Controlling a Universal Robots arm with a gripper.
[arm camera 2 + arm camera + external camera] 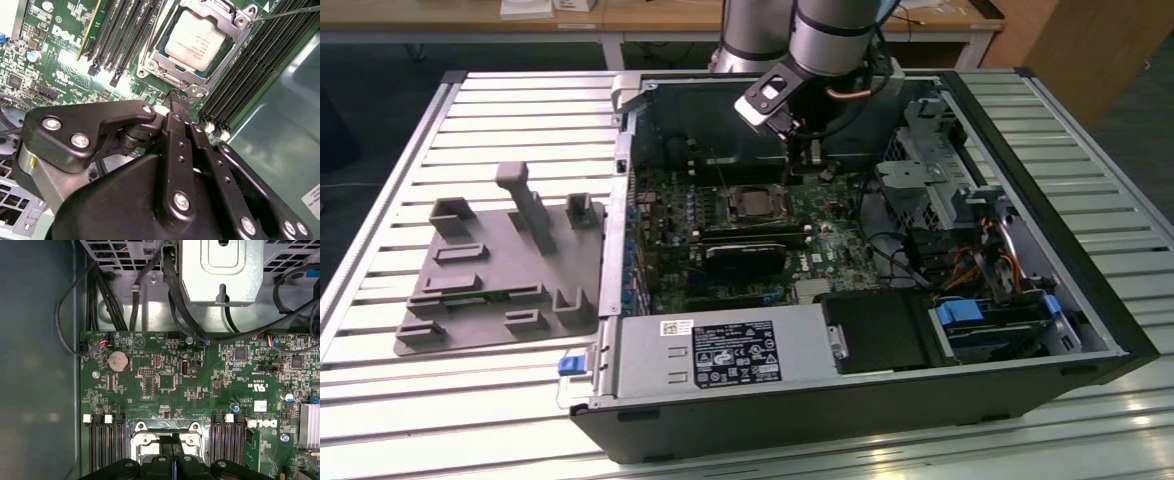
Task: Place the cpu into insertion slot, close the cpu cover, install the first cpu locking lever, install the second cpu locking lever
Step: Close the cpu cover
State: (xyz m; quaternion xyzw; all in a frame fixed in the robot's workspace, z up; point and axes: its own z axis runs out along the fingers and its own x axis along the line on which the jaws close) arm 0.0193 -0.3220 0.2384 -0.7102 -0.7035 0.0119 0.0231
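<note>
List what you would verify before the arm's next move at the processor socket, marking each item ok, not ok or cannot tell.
1. The cpu lies flat in the insertion slot: ok.
2. The cpu cover is down around the chip: ok, as far as it appears.
3. The thin locking lever is latched: not ok; it juts away from the cover, over the memory slots.
4. The gripper carries no load: ok; it is shut and holds nothing.
5. The gripper tip is clear of the cover's edge: cannot tell; it sits right beside it.
</note>
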